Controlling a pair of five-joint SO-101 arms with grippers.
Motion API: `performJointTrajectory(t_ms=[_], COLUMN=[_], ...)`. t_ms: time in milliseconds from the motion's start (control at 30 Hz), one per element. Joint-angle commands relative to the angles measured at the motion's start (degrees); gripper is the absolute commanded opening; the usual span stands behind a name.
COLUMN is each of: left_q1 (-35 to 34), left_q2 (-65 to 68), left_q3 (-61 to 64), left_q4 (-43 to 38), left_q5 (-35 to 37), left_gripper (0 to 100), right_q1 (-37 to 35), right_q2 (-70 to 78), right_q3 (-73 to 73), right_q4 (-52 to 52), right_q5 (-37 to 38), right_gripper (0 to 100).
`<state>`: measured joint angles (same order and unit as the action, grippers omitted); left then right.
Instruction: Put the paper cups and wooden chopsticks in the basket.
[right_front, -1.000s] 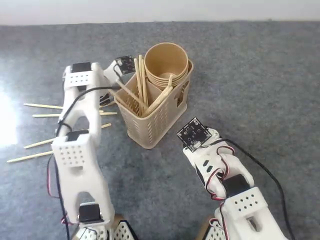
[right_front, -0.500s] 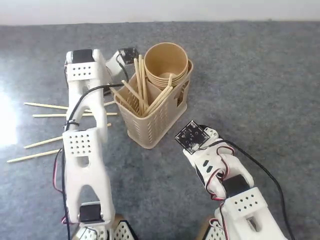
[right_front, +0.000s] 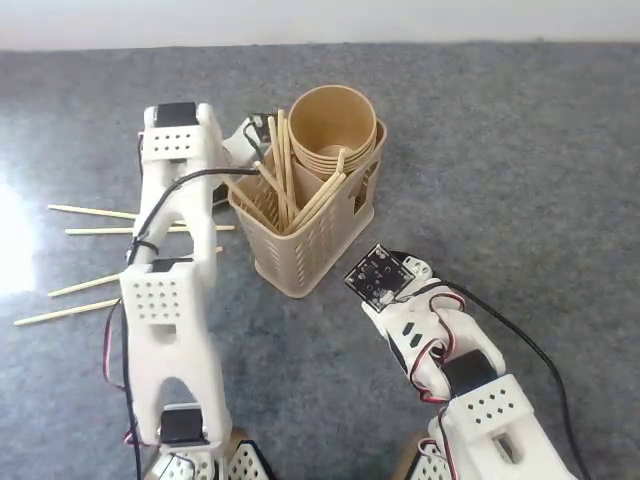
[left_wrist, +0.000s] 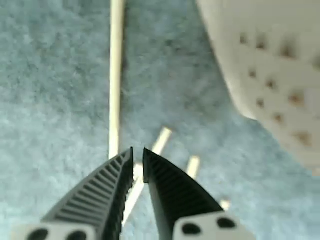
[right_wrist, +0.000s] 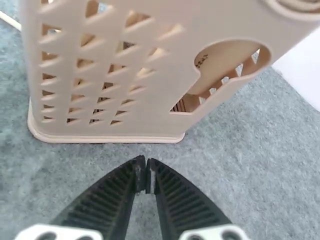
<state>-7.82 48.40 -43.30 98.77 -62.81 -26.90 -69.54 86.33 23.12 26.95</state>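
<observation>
You're looking at a robotics test setup, lab or hobby room, can't tell which. Evidence: two white printed arms, left arm (right_front: 165, 300) and right arm (right_front: 450, 365), with exposed servo wires (right_front: 520, 335) looping off the joints. They work over a grey speckled tabletop (right_front: 520, 150), with a plain pale wall (right_front: 400, 20) behind. The prop is a household plastic basket (right_front: 310, 240).

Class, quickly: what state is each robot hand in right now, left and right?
Left hand: closed, nothing visibly held.
Right hand: closed, holding nothing.
</observation>
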Motion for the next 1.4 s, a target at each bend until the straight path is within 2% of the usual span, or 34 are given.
performJointTrajectory(t_ms=[0, 133, 333, 667, 1133, 1367], left_q1=[-0.4, -1.4, -1.2, -1.2, -1.5, -0.3], left_q2=[-8.4, -8.4, -8.4, -8.0, -5.9, 2.3], left_q3=[6.0, 10.5, 14.6, 15.0, 10.8, 8.1], left_q4=[-1.0, -5.3, -12.0, -16.5, -17.1, -16.9], left_q5=[-0.8, -0.7, -0.6, -0.7, -0.6, -0.6], left_gripper=[3, 4, 15, 15, 15, 15], right_q1=[0.0, 0.0, 0.0, 0.0, 0.0, 0.0], right_q2=[-0.8, -0.8, -0.8, -0.7, -0.7, -0.7], right_q3=[-0.2, -0.1, -0.1, -0.1, -0.1, -0.1], right_q4=[-1.1, -1.0, -1.0, -1.0, -1.0, -1.0], right_q5=[0.7, 0.7, 0.7, 0.7, 0.7, 0.7], right_gripper=[0.6, 0.6, 0.6, 0.6, 0.6, 0.6])
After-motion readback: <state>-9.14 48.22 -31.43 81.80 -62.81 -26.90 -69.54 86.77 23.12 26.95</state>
